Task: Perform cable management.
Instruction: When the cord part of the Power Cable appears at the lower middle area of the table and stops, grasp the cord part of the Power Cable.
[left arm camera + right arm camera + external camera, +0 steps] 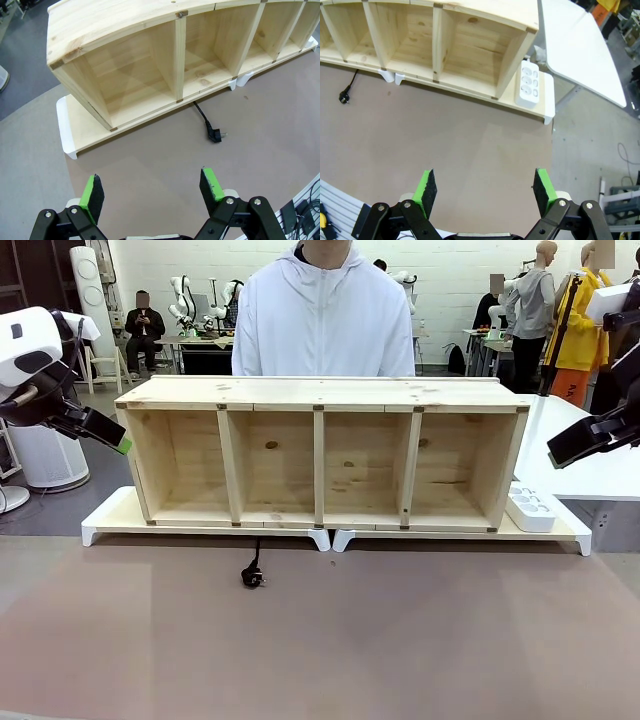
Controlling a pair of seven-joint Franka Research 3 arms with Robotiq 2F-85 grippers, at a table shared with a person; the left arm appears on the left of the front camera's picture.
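Now, shelf unit (320, 395): a long pale wooden unit lies across the far part of the brown surface (400, 640), raised on white bases (110, 522), its four open compartments facing the robot.
Compartments: each of the four shows only its bare wooden back, floor and dividers.
Cable (257, 550): the thin black cord comes out from under the unit's front edge, below the second compartment from the robot's left, and runs a short way onto the surface.
Plug (253, 578): it lies on the surface just in front of the unit, at the cord's end, well apart from both arms.
Power strip (530, 508): the white multi-socket block sits on the white base just beside the unit's right end wall.
Left pincer (150, 187): held in the air off the unit's left end and angled down toward the surface, its green pads (92, 197) spread wide with nothing between them.
Right pincer (485, 190): raised off the unit's right end and tilted inward, its fingers likewise spread apart around nothing.
Person (322, 320): stands behind the unit in a white hooded jacket.
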